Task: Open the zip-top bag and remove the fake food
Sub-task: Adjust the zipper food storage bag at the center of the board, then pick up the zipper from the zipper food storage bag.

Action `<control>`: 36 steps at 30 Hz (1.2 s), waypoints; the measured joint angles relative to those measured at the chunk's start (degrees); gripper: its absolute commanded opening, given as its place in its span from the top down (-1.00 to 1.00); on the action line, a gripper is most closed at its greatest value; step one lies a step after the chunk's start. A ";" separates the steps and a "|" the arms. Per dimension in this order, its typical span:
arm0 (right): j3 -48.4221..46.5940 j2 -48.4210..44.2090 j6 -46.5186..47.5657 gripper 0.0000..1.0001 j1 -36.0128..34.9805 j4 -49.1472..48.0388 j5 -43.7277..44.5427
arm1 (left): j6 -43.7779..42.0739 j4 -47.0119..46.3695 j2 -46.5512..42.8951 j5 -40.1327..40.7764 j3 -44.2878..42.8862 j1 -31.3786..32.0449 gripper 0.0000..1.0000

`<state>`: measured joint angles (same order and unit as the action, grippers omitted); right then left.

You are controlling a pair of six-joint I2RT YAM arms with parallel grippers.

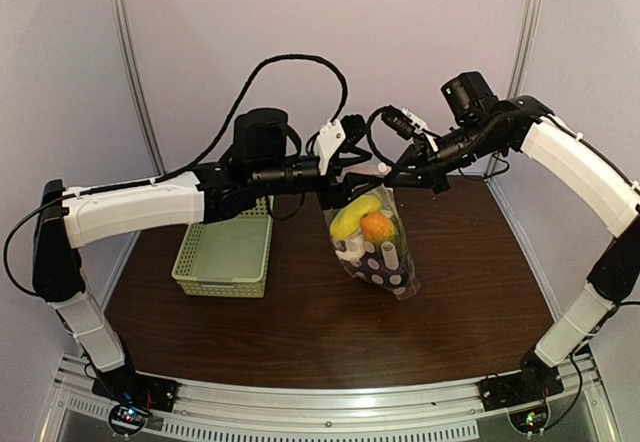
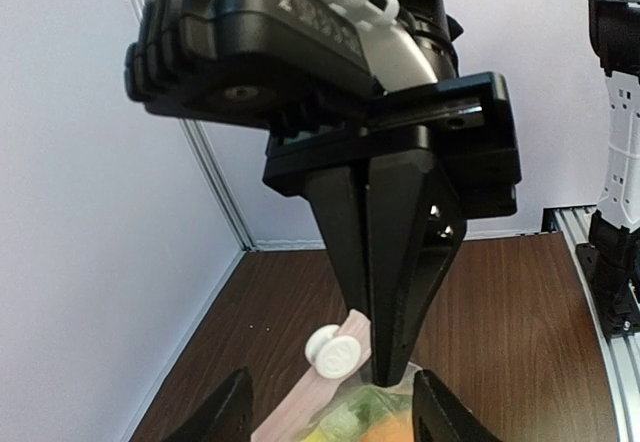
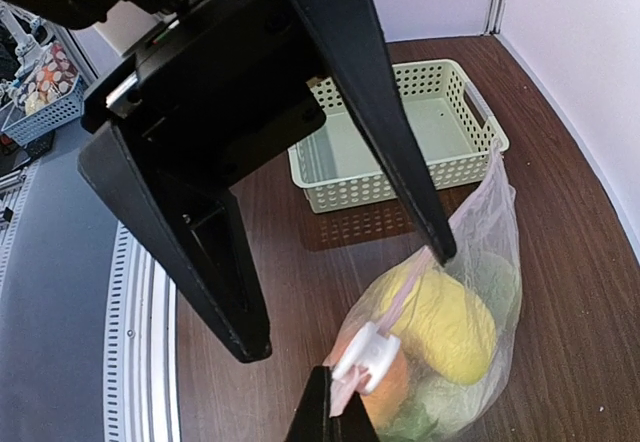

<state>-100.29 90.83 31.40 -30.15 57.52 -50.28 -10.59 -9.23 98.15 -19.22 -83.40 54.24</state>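
Observation:
The zip-top bag [image 1: 378, 247] hangs above the table, clear and spotted, with a yellow piece [image 1: 355, 217] and an orange piece [image 1: 377, 227] of fake food inside. My right gripper [image 3: 335, 417] is shut on the pale pink zip strip [image 3: 405, 297], right beside the white slider [image 3: 365, 354]. My left gripper [image 3: 345, 300] is open astride the bag's top. One of its fingertips [image 3: 438, 247] touches the zip strip and the other stands well clear. In the left wrist view its fingers [image 2: 228, 412] flank the bag [image 2: 350, 424], and the slider [image 2: 335, 352] sits next to the right gripper's shut tips [image 2: 385, 367].
A pale green lattice basket [image 1: 225, 252] stands on the brown table to the left of the bag, and it holds nothing [image 3: 400, 152]. White walls close in at the back and both sides. The table's metal rail [image 1: 320, 402] runs along the near edge.

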 measured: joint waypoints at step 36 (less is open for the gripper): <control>-1.46 -2.38 9.88 1.00 -2.27 6.91 1.14 | 5.16 7.45 9.22 -27.08 -12.20 -4.57 -0.15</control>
<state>-101.75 88.44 41.28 -32.42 64.42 -49.15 -5.43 -1.78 107.37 -46.30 -95.59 49.67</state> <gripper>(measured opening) 0.014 0.587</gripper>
